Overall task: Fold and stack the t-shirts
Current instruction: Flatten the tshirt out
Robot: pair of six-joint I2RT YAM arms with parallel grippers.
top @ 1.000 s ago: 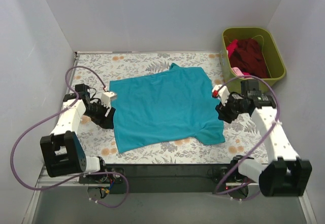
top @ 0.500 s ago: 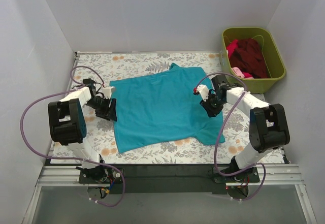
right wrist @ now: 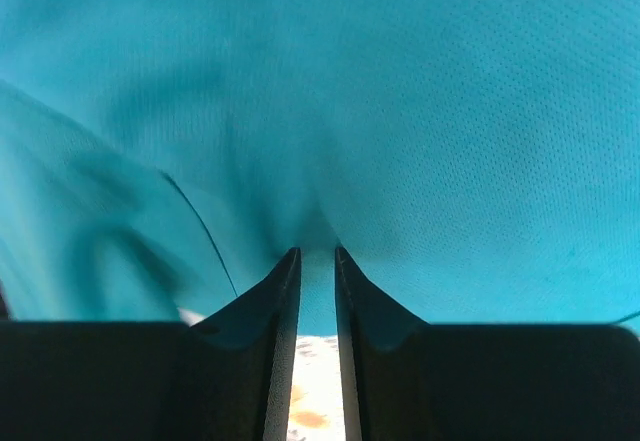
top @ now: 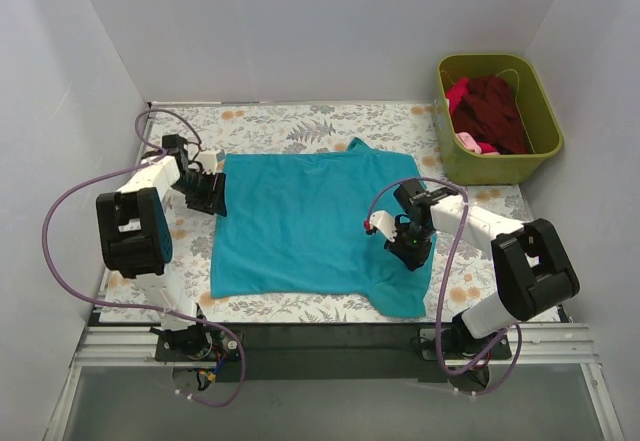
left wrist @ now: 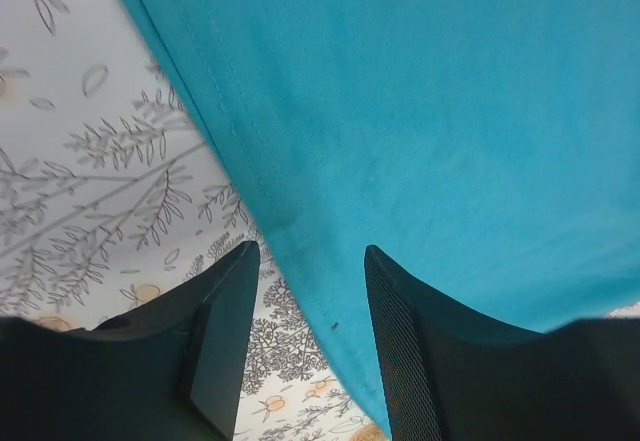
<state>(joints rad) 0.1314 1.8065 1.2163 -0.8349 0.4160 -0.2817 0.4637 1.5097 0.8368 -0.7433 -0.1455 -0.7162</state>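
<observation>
Two grippers are working opposite sides of the teal t-shirt [top: 300, 221], which is lying spread flat over the middle of the table [top: 260, 121], its collar pointing toward the right edge.

The step in hand is looking like taking hold of both sides for a fold. The right gripper [top: 408, 246] is sitting on the shirt's right side, toward the table's near right corner. In its wrist view the jaws are standing almost together, and the cloth is lying under their tips, so it is not pinching the teal t-shirt. The left gripper [top: 212, 193] is hanging at the shirt's left hem, toward the table's far left corner. Its jaws are standing apart, and the hem is running diagonally between the two fingers [left wrist: 225, 331] with nothing clamped.

To do this well, the left gripper is probably needing to settle down onto the table so that the hem is lying fully between its pads before closing. It should be catching both layers of cloth rather than skimming the top one. Both sides should then be rising together, so the cloth is not skewing.

The maroon t-shirt [top: 495, 111] is waiting in the bin [top: 545, 111] at the table's far right corner, well apart from both grippers.
</observation>
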